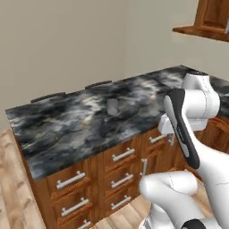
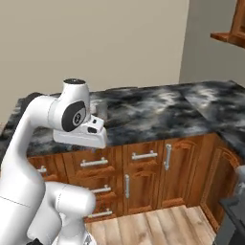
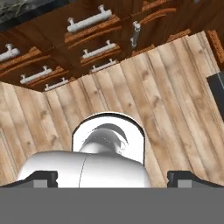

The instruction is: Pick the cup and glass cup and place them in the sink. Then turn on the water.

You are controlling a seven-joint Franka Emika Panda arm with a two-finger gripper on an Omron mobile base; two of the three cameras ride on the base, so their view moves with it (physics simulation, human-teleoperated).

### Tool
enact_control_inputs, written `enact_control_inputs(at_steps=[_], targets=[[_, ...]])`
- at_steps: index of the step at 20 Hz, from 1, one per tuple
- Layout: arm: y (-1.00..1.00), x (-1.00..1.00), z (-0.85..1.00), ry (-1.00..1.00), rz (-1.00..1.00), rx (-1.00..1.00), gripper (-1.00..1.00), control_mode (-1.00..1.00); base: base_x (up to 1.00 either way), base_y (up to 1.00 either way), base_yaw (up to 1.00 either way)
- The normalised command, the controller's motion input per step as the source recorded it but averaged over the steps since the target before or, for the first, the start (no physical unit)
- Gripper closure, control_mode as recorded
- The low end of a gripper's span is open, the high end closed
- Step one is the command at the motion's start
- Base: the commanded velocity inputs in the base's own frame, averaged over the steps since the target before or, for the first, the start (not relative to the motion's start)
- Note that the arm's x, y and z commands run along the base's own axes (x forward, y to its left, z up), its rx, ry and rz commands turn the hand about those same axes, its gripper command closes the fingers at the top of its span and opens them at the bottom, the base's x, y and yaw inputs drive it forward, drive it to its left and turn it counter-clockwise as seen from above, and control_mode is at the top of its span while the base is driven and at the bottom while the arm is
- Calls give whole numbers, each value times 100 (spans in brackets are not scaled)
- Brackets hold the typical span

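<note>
- One glass cup (image 1: 112,106) stands upright on the dark marbled counter (image 1: 67,129), about midway between its front and back edges, above the wooden drawers (image 1: 71,179).
- Gripper (image 3: 112,178) points down at the plank floor (image 3: 175,100), jaws spread wide, holding nothing.

Arm folded, hand (image 3: 112,178) pointing down, fingers spread wide.

we see flat, even light with no clear source, as rendered scenes have. the marble counter (image 1: 67,125) shows soft pale patches but no sharp glare. the cabinet fronts (image 3: 87,39) sit in deep shadow in the hand view, while the wood floor (image 3: 166,96) is bright. the glass cup (image 1: 112,106) looks faint and blurry. all pictures are coarse, edges soft, without bending at the borders.
</note>
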Motion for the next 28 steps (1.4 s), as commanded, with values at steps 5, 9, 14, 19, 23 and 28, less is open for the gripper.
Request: enact_control_inputs(at_steps=[5,9,14,19,23,28], targets=[[0,0,0,0,0,0,-100,100,83,-30,57],[0,0,0,0,0,0,-100,100,81,-30,22],[0,0,0,0,0,0,-100,100,68,-34,33],[0,0,0,0,0,0,-100,100,64,-55,18],[0,0,0,0,0,0,-100,100,18,-41,2],[0,0,0,0,0,0,-100,100,0,0,0]])
